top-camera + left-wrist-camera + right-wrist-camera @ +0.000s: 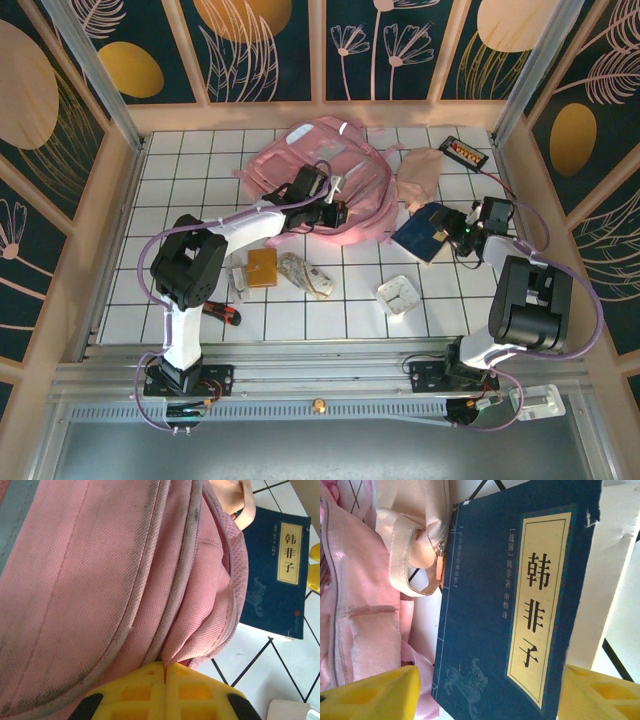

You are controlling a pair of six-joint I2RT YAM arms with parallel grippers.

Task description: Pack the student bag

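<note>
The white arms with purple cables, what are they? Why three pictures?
They are two robot arms, a left arm and a right arm, bolted to a tiled table. One picture looks down from above; the other two come from small cameras on the wrists. The yellow pinchers are called end effectors. The left end effector is pinching the edge of the pink backpack. The right end effector is open, with a finger on either side of the blue book. A beige pouch and a small white clock lie nearby.

White gridded tabletop, dark floral wall panels, wooden frame
</note>
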